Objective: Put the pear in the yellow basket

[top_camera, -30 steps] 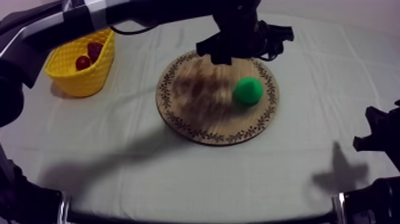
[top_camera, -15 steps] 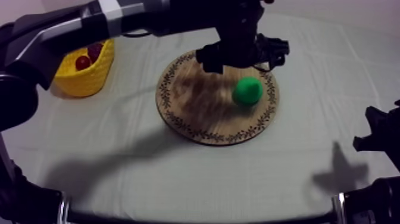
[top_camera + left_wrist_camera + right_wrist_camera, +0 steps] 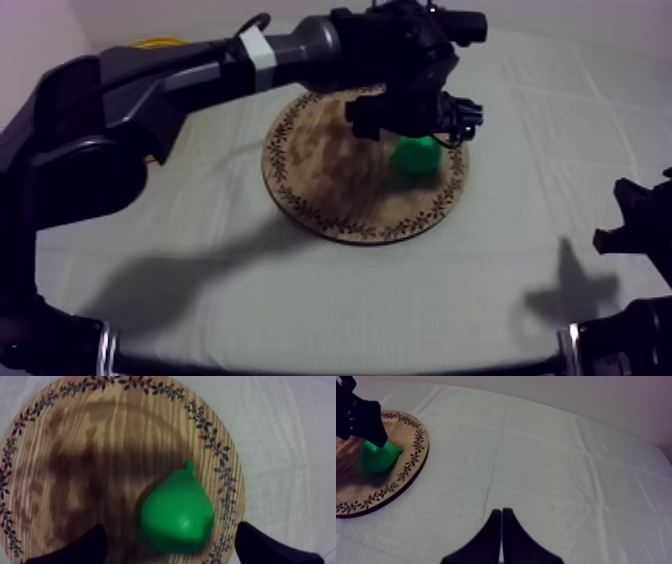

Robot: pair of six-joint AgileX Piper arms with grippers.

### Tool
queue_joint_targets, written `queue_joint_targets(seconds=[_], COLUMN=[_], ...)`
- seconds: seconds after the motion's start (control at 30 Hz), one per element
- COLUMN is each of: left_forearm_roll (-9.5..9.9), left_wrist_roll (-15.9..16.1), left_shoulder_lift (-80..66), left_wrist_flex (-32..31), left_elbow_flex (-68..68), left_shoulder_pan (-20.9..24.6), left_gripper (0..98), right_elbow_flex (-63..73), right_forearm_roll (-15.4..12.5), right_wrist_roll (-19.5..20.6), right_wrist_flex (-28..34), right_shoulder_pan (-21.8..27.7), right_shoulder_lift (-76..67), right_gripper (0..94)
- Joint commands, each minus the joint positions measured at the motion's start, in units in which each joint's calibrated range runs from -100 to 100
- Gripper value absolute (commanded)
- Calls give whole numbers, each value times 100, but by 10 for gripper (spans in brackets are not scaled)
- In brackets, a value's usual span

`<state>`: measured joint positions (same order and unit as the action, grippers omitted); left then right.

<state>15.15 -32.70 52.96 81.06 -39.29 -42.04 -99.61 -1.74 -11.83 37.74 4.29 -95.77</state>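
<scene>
The green pear [image 3: 416,160] lies on the right half of the round wooden board [image 3: 320,170]. My left gripper [image 3: 415,118] hangs right above it, at its far side, with the arm reaching in from the left. In the left wrist view the pear [image 3: 176,513] sits on the board [image 3: 90,451] between the two black fingers [image 3: 80,548], which stand wide apart on either side without touching it; the left gripper [image 3: 170,528] is open. My right gripper [image 3: 501,513] is shut into a narrow wedge over bare cloth, far from the pear [image 3: 378,458].
A sliver of the yellow basket [image 3: 155,43] peeks out behind the left arm at the far left. The right arm [image 3: 632,225] rests low at the right edge. The board's rim [image 3: 411,446] lies to the left of the right gripper.
The left gripper has come down and nearer over the pear. The left arm has swung across and now covers most of the basket. Pear and right arm have not moved.
</scene>
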Motion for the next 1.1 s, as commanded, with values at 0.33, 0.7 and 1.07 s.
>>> queue_joint_targets(seconds=[0.33, 0.7, 1.07], left_forearm_roll=[34, 136, 325], left_wrist_roll=[-5, -62, -105], left_shoulder_lift=[855, 1322, 1425], left_wrist_flex=[-133, -277, -429], left_elbow_flex=[-878, -1109, -1064], left_shoulder_pan=[22, 83, 89], left_gripper=[956, 945, 669], right_elbow_flex=[-5, -5, -5], right_forearm_roll=[1, 1, 1], right_wrist_roll=[-1, -1, -1], right_wrist_flex=[0, 0, 0], right_shoulder_pan=[-1, -1, -1], right_shoulder_lift=[1, 1, 1], right_gripper=[5, 5, 5])
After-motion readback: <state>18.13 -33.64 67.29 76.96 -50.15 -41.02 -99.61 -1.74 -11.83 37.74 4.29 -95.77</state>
